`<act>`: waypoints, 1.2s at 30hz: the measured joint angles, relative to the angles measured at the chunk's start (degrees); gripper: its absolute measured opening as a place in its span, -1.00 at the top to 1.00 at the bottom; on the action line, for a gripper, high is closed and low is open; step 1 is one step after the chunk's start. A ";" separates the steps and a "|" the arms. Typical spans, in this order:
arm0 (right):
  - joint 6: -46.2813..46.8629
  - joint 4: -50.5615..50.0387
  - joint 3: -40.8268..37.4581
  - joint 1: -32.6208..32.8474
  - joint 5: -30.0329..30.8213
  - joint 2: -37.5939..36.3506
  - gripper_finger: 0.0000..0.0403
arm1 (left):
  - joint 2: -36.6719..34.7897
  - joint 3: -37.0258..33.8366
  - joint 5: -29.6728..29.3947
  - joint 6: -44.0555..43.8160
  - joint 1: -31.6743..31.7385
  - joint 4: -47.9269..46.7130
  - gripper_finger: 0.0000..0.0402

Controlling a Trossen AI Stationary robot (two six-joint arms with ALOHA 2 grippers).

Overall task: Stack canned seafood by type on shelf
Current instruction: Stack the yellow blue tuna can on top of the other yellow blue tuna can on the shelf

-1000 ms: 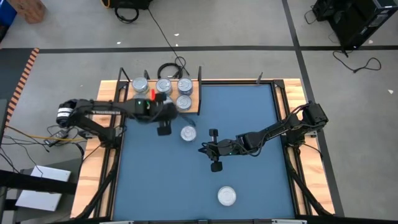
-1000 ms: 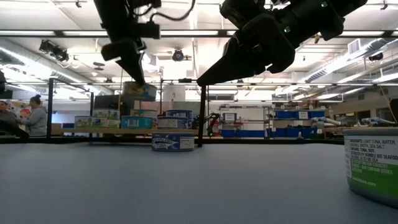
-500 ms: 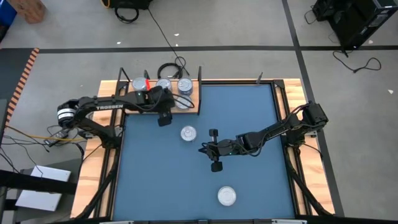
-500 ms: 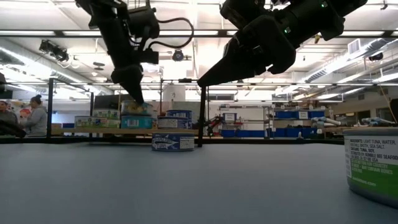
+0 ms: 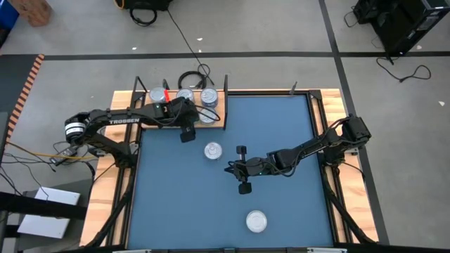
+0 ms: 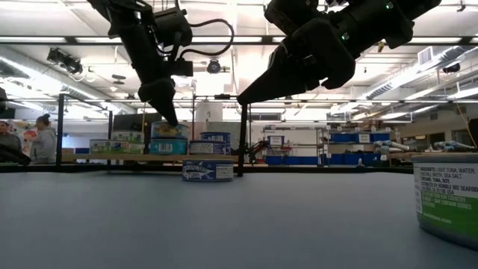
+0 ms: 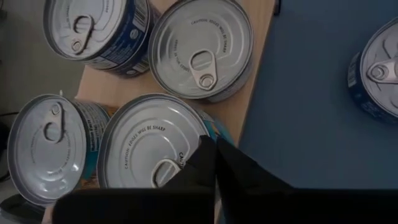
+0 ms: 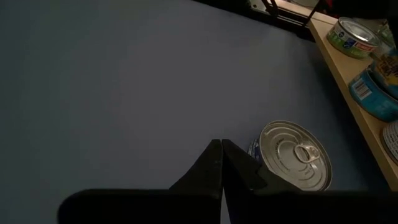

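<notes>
Shelf point(image 5: 219, 121): left hand point(image 7: 214, 163) closed atop stacked tin point(image 7: 152, 149).

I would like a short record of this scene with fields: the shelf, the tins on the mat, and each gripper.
shelf: wooden board at the mat's far left edge, carrying several tins
tins on blue mat: one near the shelf, one near the front edge
left gripper: shut, empty, its tip at the lid of a stacked tin on the shelf
right gripper: shut, empty, above mid-mat
</notes>
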 joint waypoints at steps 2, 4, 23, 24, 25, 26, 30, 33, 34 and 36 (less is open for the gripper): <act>-0.03 0.00 0.00 0.00 0.00 0.00 0.93 | 0.00 0.00 -0.01 0.01 -0.01 -0.30 0.92; -0.05 0.00 0.00 0.00 0.00 0.00 0.92 | 0.00 0.00 0.02 0.04 -0.01 -0.71 0.88; -0.10 0.00 0.00 0.00 -0.02 0.00 0.93 | 0.00 0.00 -1.22 0.35 1.70 -3.71 0.84; -0.10 -0.02 0.00 0.00 0.00 0.00 0.93 | 0.00 0.00 -1.55 0.35 1.77 -3.99 0.85; -0.11 -0.03 0.00 0.00 0.00 0.00 0.93 | 0.00 0.00 -1.95 0.30 1.80 -4.26 0.86; -0.10 -0.03 0.00 0.00 0.00 0.00 0.93 | 0.00 0.00 -2.39 0.22 1.80 -4.47 0.86; -0.12 -0.03 0.00 0.00 0.00 0.00 0.92 | 0.01 0.00 -2.76 -0.03 1.80 -5.04 0.86; -0.10 -0.03 0.00 0.00 0.00 0.00 0.92 | 0.02 0.01 -2.71 0.24 1.77 -5.58 0.85; -0.10 -0.03 0.00 0.00 -0.01 0.00 0.92 | 0.02 0.12 -2.71 0.24 1.71 -6.09 0.84; -0.10 -0.03 0.00 0.00 0.00 0.00 0.92 | 0.02 0.37 -2.65 0.25 1.71 -6.83 0.80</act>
